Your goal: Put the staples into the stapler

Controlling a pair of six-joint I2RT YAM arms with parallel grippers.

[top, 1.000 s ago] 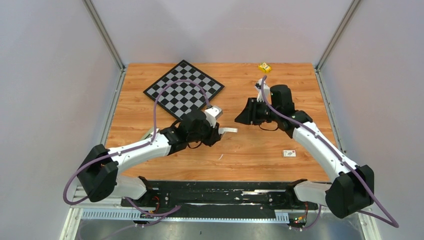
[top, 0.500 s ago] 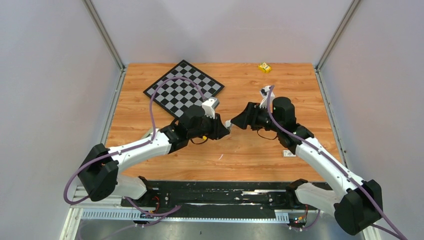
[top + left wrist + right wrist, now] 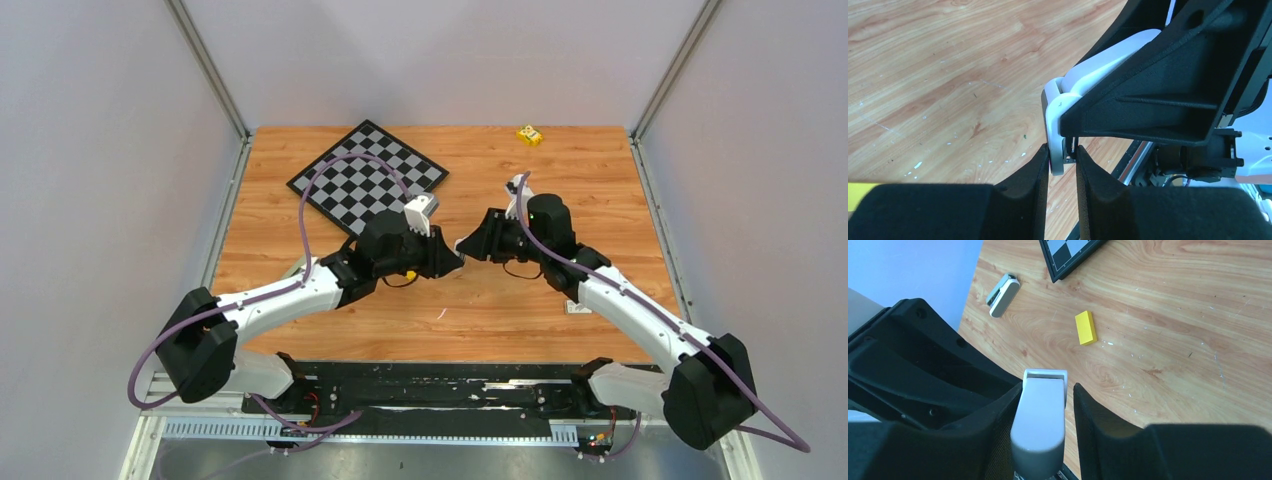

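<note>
A wooden table [image 3: 500,170] with pale orange grain and small white flecks stands inside lilac-grey walls [image 3: 100,150], with bare metal posts [image 3: 205,65] rising at its two far corners. A black-and-white chessboard [image 3: 368,175] lies turned like a diamond at the far left. A small yellow item [image 3: 529,135] sits at the far edge.

Both arms reach inward and meet above the middle of the table. The stapler [image 3: 1040,425] is held off the surface between them. The right gripper [image 3: 1045,387] is closing around its rounded grey top. The left gripper [image 3: 1063,155] is pinched nearly closed on the thin end of its lower part.

On the table to the left lie a yellow block [image 3: 1085,327] and, nearer the wall, a grey-and-white object [image 3: 1002,295]. A white box [image 3: 573,307] shows beside the right arm; its label is too small to read. A pale sliver [image 3: 440,315] lies near the front edge, too small to identify.
</note>
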